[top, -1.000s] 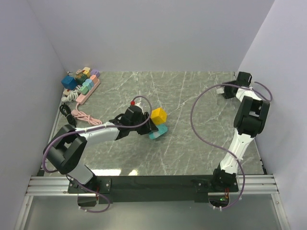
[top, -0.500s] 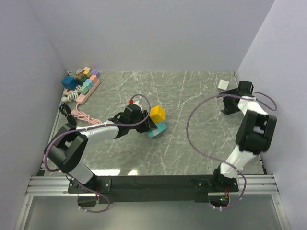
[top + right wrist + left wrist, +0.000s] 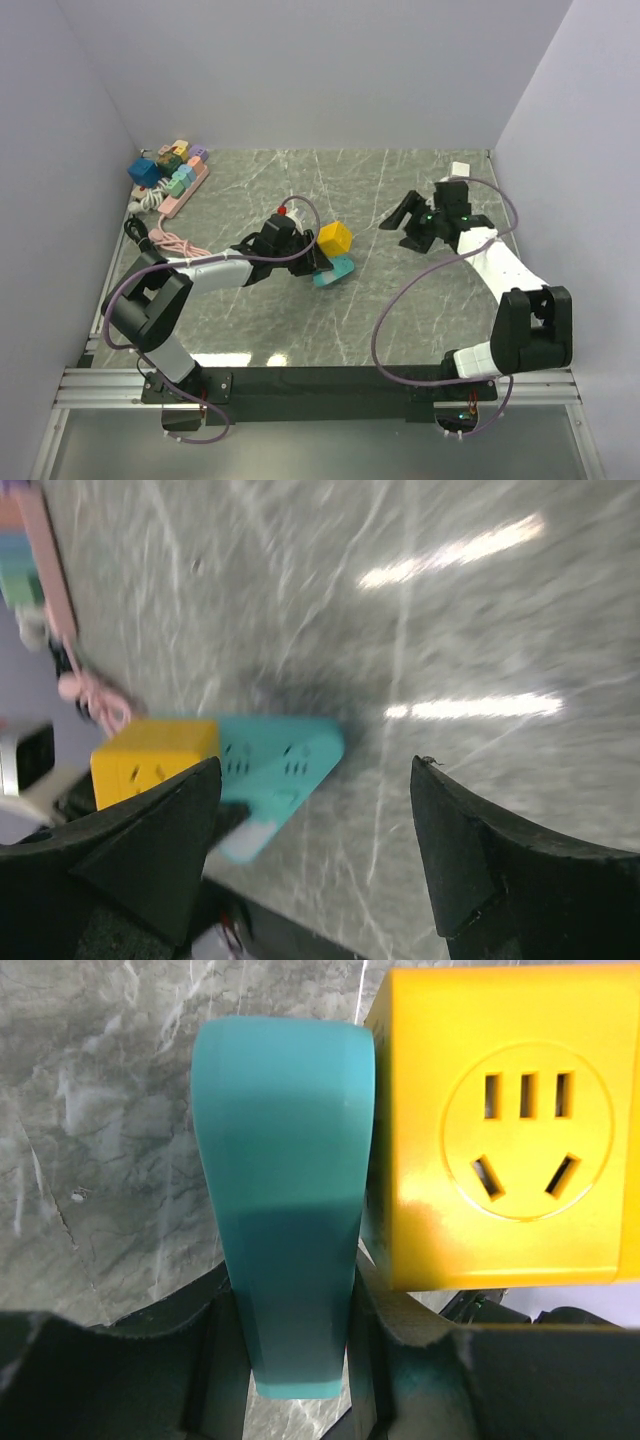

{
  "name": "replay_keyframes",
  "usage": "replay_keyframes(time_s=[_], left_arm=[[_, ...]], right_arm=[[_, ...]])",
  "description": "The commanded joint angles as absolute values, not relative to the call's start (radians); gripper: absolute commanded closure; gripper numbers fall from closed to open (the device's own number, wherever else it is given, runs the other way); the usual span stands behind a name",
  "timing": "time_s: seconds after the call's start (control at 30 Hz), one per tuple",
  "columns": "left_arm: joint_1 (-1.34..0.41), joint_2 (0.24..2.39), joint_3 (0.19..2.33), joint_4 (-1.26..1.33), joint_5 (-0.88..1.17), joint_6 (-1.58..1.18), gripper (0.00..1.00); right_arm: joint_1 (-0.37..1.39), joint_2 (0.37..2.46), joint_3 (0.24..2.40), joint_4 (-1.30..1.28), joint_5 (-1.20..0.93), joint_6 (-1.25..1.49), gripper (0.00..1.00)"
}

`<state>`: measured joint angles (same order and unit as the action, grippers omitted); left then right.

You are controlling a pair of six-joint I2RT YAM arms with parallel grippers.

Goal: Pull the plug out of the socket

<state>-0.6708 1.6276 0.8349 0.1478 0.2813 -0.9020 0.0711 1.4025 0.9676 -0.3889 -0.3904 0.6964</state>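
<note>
Low in the left wrist view, the left gripper (image 3: 300, 1370) is clamped on the narrow end of the teal socket strip (image 3: 285, 1190). The yellow cube plug (image 3: 500, 1130) sits seated on the strip, mid-counter (image 3: 380, 300). Farther right, the right gripper (image 3: 410, 220) hangs wide open and empty. It should square up to the cube's side faces, close firmly, then pull straight off without twisting.

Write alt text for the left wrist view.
A teal power strip runs away from the camera, its near end clamped between the jaws of the left gripper. A yellow cube adapter sits against its right side, its face showing three upright slots above two slanted ones. Beneath both is a grey marbled table.
</note>
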Motion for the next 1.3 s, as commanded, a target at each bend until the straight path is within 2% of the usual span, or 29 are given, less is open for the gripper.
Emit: replay_keyframes(time_s=[0.0, 0.3, 0.8, 0.9, 0.97, 1.0, 1.03, 1.13, 1.27], left_arm=[[-0.675, 1.638, 0.856, 0.126, 0.292, -0.865, 1.0], [-0.706, 1.657, 0.897, 0.071, 0.21, -0.858, 1.0], [-0.738, 1.644, 0.902, 0.094, 0.187, -0.88, 0.99], [-0.739, 1.637, 0.897, 0.1, 0.18, -0.881, 1.0], [-0.739, 1.635, 0.899, 0.092, 0.173, -0.879, 0.99], [-0.739, 1.635, 0.897, 0.086, 0.167, -0.876, 1.0], [-0.739, 1.634, 0.893, 0.084, 0.164, -0.876, 1.0], [-0.738, 1.632, 0.865, 0.09, 0.143, -0.877, 1.0], [-0.704, 1.658, 0.801, 0.118, 0.146, -0.89, 1.0]], right_arm=[[0.13, 1.336, 0.96, -0.35, -0.459, 0.692, 0.17], [0.325, 1.321, 0.983, -0.29, -0.397, 0.91, 0.15], [0.477, 1.575, 1.16, -0.371, -0.347, 0.979, 0.14], [0.503, 1.629, 1.16, -0.338, -0.359, 0.988, 0.24], [0.511, 1.653, 1.155, -0.316, -0.371, 0.991, 0.4], [0.509, 1.655, 1.144, -0.308, -0.379, 0.992, 0.52], [0.511, 1.651, 1.141, -0.302, -0.383, 0.992, 0.71], [0.503, 1.625, 1.149, -0.334, -0.357, 0.959, 1.0], [0.453, 1.577, 1.166, -0.362, -0.391, 0.911, 1.0]])
